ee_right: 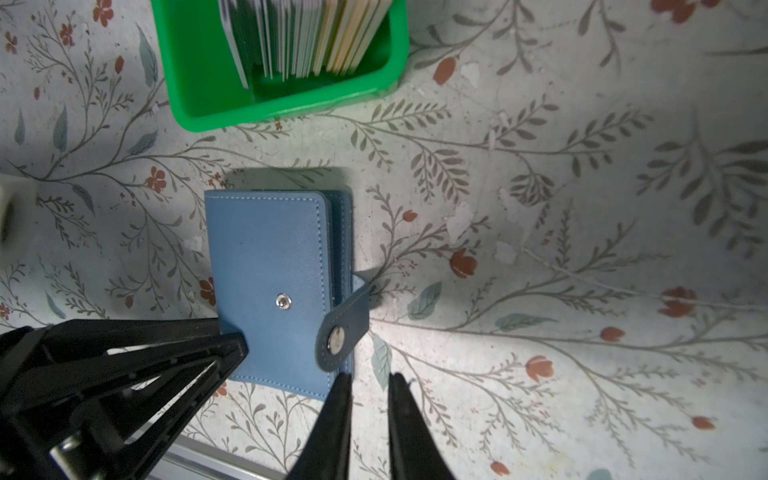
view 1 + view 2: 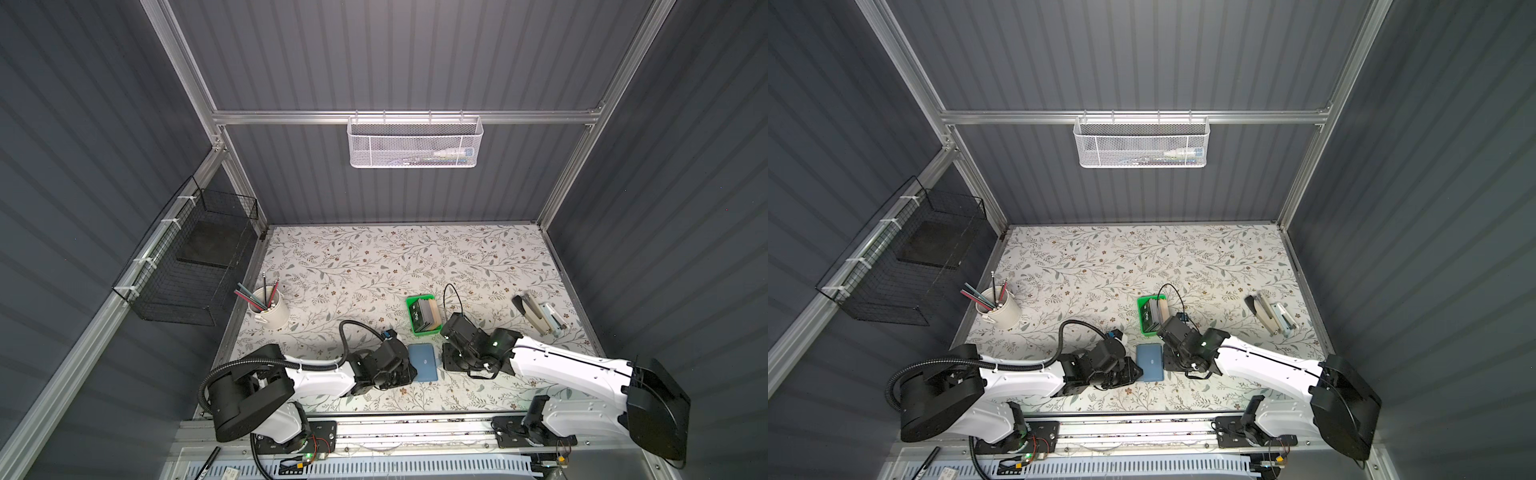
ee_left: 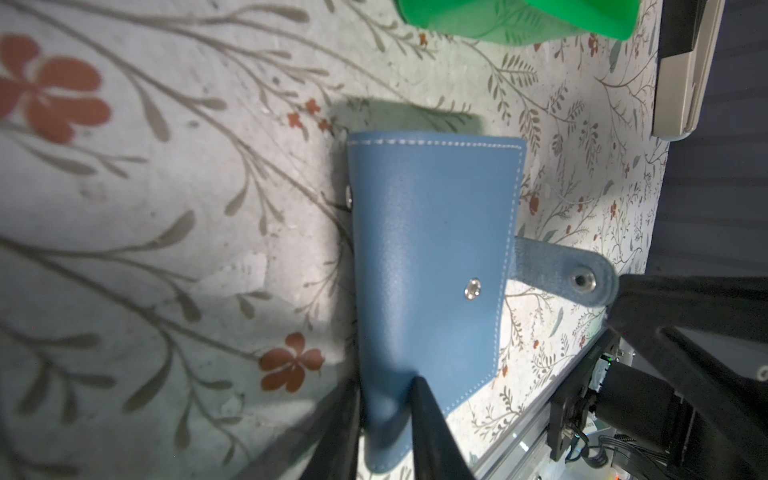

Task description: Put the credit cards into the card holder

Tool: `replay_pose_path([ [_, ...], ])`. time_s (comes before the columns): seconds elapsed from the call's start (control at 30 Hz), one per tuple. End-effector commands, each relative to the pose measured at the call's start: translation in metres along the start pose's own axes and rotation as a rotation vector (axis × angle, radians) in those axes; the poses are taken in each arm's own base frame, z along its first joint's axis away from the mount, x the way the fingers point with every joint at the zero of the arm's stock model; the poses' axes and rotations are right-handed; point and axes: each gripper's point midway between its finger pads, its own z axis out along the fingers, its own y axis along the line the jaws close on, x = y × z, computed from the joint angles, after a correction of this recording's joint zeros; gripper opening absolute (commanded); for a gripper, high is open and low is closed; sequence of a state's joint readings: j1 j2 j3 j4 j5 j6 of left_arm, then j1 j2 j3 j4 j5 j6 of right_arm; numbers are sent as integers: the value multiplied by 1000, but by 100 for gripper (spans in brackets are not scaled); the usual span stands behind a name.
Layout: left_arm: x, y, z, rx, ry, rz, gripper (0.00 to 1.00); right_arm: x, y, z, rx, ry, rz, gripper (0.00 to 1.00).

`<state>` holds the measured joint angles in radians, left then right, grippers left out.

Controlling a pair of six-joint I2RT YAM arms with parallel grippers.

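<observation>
The blue card holder [image 2: 422, 361] [image 2: 1150, 361] lies closed on the floral table between both arms. Its snap tab [image 1: 343, 332] [image 3: 573, 274] is undone and sticks out to one side. My left gripper [image 3: 386, 386] [image 2: 410, 370] is shut on a corner of the card holder [image 3: 432, 249], one finger either side of the cover. My right gripper [image 1: 370, 380] [image 2: 446, 362] stands just beside the tab, jaws slightly apart with only table between them. The credit cards [image 1: 299, 37] [image 2: 428, 316] [image 2: 1154, 313] stand on edge in a green tray [image 1: 199, 83] [image 2: 415, 303] just behind the card holder [image 1: 270, 282].
A cream cup of pencils [image 2: 268, 309] stands at the left. A stapler [image 2: 540, 316] lies at the right. A black wire basket [image 2: 195, 266] hangs on the left wall and a white mesh basket [image 2: 415, 141] on the back rail. The metal front rail [image 2: 415, 432] runs along the near edge.
</observation>
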<state>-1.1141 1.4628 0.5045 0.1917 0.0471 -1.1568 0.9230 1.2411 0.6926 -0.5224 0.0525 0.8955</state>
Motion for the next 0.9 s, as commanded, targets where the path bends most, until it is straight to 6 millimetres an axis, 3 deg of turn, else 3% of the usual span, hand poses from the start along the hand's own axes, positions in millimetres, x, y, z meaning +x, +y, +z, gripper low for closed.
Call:
replay_pose_path([
  [0.0,9,19,3,-64,19,-2,24,-7,2,-2,11,-15,-8,20],
  [0.5,9,18,3,-65,20,9,23,-7,4,2,7,-12,-11,17],
  [0.87,8,17,2,-69,19,12,23,-13,16,-7,-59,-39,-31,21],
])
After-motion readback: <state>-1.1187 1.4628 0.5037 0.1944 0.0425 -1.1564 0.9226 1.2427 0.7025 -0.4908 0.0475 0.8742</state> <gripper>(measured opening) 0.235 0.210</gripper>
